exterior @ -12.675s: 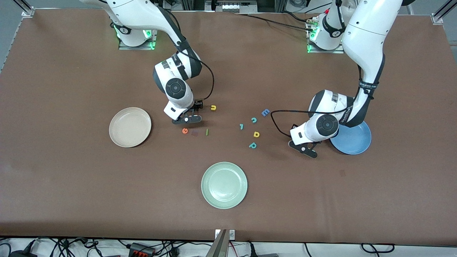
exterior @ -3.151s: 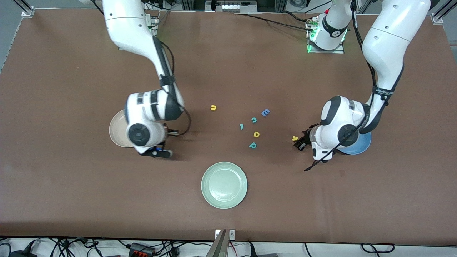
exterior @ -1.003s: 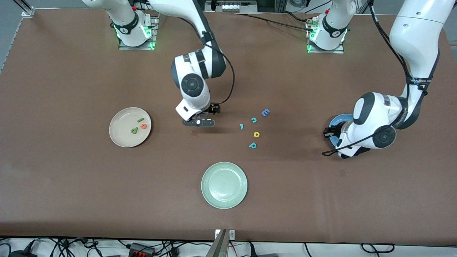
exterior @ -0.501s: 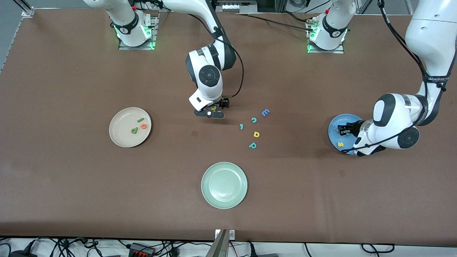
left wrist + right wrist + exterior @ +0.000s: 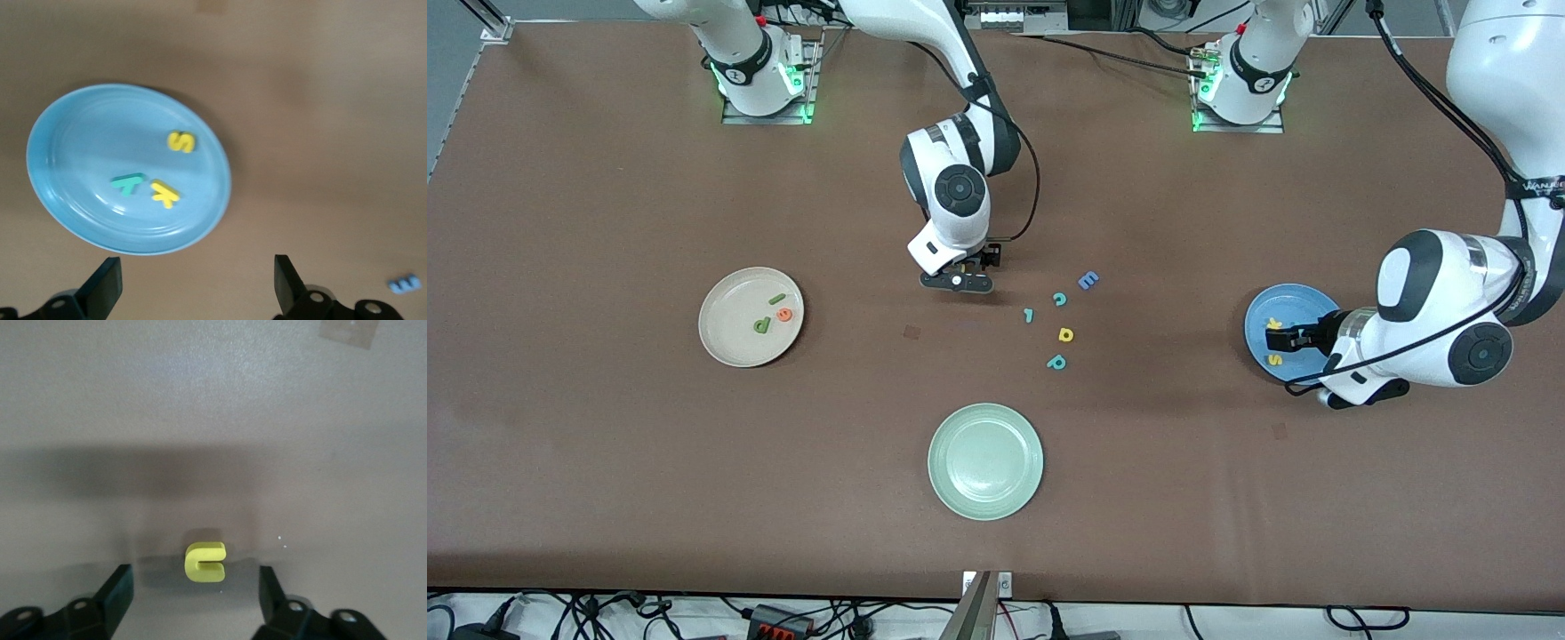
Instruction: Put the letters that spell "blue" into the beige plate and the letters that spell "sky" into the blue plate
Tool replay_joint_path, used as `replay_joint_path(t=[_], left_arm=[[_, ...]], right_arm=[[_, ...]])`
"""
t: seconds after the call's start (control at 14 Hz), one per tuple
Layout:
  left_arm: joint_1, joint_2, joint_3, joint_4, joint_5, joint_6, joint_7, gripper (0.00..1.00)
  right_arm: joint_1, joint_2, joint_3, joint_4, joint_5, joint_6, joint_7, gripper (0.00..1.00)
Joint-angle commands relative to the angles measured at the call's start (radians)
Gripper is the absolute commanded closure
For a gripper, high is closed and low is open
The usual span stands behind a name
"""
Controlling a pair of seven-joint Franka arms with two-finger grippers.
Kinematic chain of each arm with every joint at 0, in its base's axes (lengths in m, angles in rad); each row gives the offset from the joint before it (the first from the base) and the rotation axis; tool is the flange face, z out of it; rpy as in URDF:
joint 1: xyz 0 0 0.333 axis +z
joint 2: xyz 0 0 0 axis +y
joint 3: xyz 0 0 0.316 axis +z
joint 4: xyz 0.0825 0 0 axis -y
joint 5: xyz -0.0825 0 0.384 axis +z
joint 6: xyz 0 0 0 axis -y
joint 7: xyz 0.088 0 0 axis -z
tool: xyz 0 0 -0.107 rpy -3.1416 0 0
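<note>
Brown tabletop [image 5: 605, 462], lab rig, both arm bases along the top edge of the front view.

Beige plate [image 5: 734, 351] at 9 o'clock of table centre: green b [image 5: 762, 325], dark green l [image 5: 777, 300], orange e [image 5: 784, 314] in it. Blue plate [image 5: 73, 200] at 3 o'clock: yellow s [image 5: 181, 141], yellow k [image 5: 164, 193], teal y [image 5: 127, 184] in it, so "sky" looks done.

Left gripper [image 5: 193, 283] over the blue plate's rim, jaws wide apart, nothing betw them.

Key relation: yellow u [image 5: 205, 561], last "blue" letter, lies on the table right betw the right gripper [image 5: 193, 590] fingers [image 5: 117, 590], w/ a gap each side, not touched yet. Jaws spread, empty. In the front view the u is hidden under that gripper, approx 12 o'clock of table centre. The u is squat, no real long axis; its open end faces one finger, so closing squeezes it across base and prongs.

Right arm clearly nearer the u. Judgement: next is close, lift, carry twd 9 o'clock to the beige plate.

Distractors stay: blue m [image 5: 1088, 281], teal c [image 5: 1059, 300], pale green plate [image 5: 985, 460].
</note>
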Motion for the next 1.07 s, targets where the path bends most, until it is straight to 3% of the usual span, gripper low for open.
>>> replay_joint_path(t=[0.0, 0.14, 0.36, 0.43, 0.57, 0.79, 1.0], left_arm=[[-0.004, -0.021, -0.057, 0.107, 0.015, -0.115, 0.044, 0.00], [0.000, -0.040, -0.090, 0.179, 0.014, -0.189, 0.113, 0.00], [-0.010, -0.132, -0.081, 0.189, -0.009, -0.194, 0.260, 0.00], [-0.041, -0.190, -0.049, 0.174, -0.023, -0.182, 0.301, 0.00], [-0.157, -0.292, 0.127, 0.164, -0.069, -0.185, 0.337, 0.00], [-0.303, -0.451, 0.354, 0.063, -0.132, -0.180, 0.446, 0.00], [-0.314, -0.548, 0.389, -0.028, -0.133, -0.153, 0.420, 0.00]], right_arm=[[-0.001, -0.002, 0.014, -0.009, 0.020, 0.027, 0.002, 0.24], [-0.012, -0.002, 0.014, -0.009, 0.020, 0.034, 0.002, 0.29], [-0.013, 0.004, 0.014, -0.009, 0.022, 0.043, 0.002, 0.33], [-0.015, 0.004, 0.014, -0.009, 0.022, 0.043, 0.002, 0.39], [-0.024, 0.004, 0.014, -0.009, 0.022, 0.045, 0.002, 0.41], [-0.024, 0.004, 0.016, -0.009, 0.055, 0.044, -0.004, 0.44], [-0.026, 0.006, 0.016, -0.009, 0.055, 0.043, -0.012, 0.64]])
